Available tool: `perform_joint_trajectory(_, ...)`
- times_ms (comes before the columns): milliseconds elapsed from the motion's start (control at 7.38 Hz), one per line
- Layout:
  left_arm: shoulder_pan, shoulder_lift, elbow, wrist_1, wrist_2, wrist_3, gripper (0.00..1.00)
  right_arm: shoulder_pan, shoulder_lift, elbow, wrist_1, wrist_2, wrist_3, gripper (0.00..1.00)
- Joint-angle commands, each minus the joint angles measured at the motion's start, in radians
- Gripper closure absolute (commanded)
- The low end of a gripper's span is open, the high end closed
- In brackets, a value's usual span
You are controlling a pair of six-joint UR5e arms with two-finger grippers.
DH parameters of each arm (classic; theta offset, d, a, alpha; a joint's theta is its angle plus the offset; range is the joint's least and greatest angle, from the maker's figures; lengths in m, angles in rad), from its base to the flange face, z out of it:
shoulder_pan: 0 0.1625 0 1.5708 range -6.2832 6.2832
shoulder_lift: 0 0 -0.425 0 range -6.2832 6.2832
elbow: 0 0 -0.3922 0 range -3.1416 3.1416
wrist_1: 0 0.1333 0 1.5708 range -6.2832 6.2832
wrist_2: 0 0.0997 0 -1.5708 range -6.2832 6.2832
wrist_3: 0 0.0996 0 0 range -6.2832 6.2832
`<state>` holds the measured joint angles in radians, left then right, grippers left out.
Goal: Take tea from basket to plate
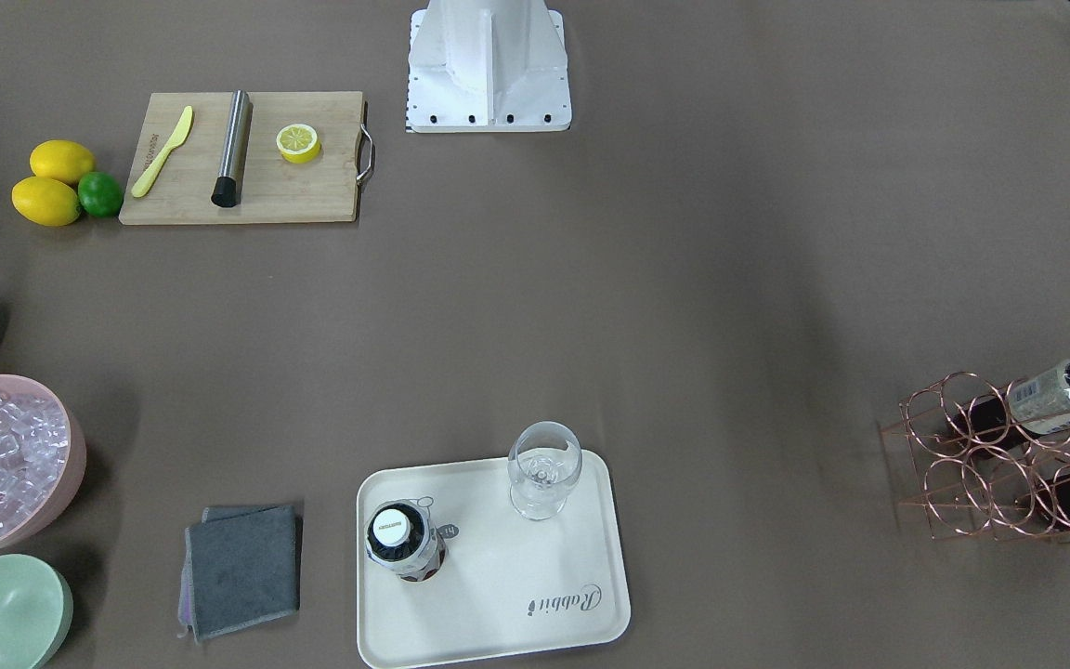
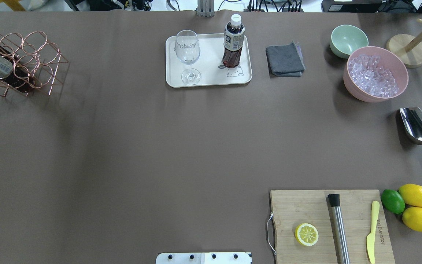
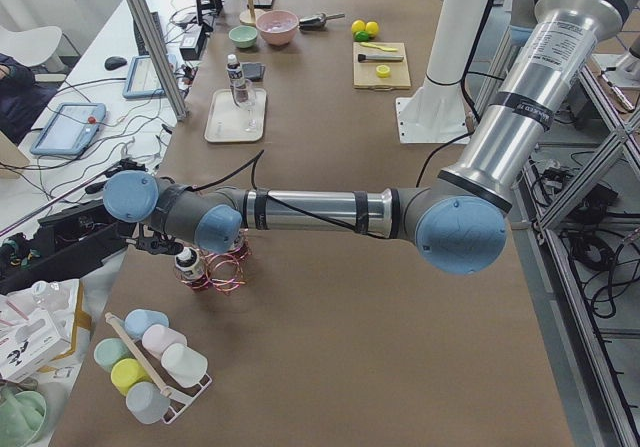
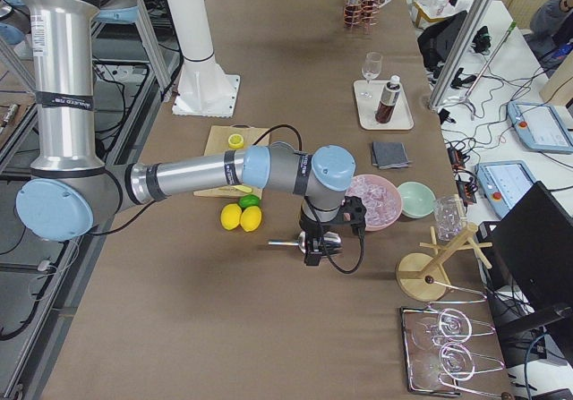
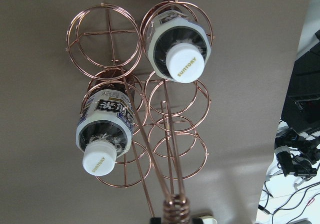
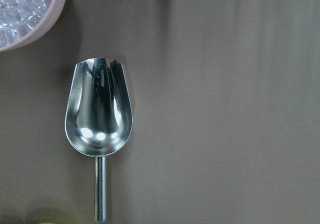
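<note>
Left pincer [image 3: 158, 245] grips handle of basket [image 5: 175, 144] with two spare bottles [image 5: 177, 48], right pincer [image 4: 312, 255] hangs wide open above scoop [image 6: 99, 114]; tea [image 2: 233, 44] stands upright on plate [image 2: 211, 55].

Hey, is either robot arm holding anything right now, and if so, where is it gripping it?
Yes. The left gripper is over the basket, gripping it by its coiled handle, and the right gripper is over the scoop, wide open and empty.

We see silver tubes, pale blue joint caps, black bands and cables on left arm [image 3: 300, 210] and right arm [image 4: 192, 174]; white bolted pedestal [image 1: 489, 70].
</note>
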<state>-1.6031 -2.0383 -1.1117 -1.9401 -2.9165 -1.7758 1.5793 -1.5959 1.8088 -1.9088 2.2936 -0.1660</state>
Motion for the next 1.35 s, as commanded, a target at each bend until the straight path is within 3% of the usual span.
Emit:
perform_joint_trajectory(0, 0.0, 0.0, 0.0, -0.005, 0.0, -0.001, 0.03, 0.001, 0.005, 0.0, 0.001, 0.026, 0.003, 0.01)
perform_joint_trajectory(677, 0.018, -0.003, -0.019, -0.054, 0.065, -0.001, 0.02, -0.001, 0.004, 0.001, 0.001, 0.032, 0.002, 0.01)
perform_joint_trajectory(948, 0.022, 0.064, -0.06, -0.133, 0.124, 0.069, 0.02, -0.001, 0.005, 0.01, 0.002, 0.03, 0.002, 0.01)
perform_joint_trajectory(1219, 0.002, 0.102, -0.077, -0.134, 0.122, 0.122, 0.02, -0.001, 0.005, 0.006, 0.002, 0.03, 0.002, 0.01)
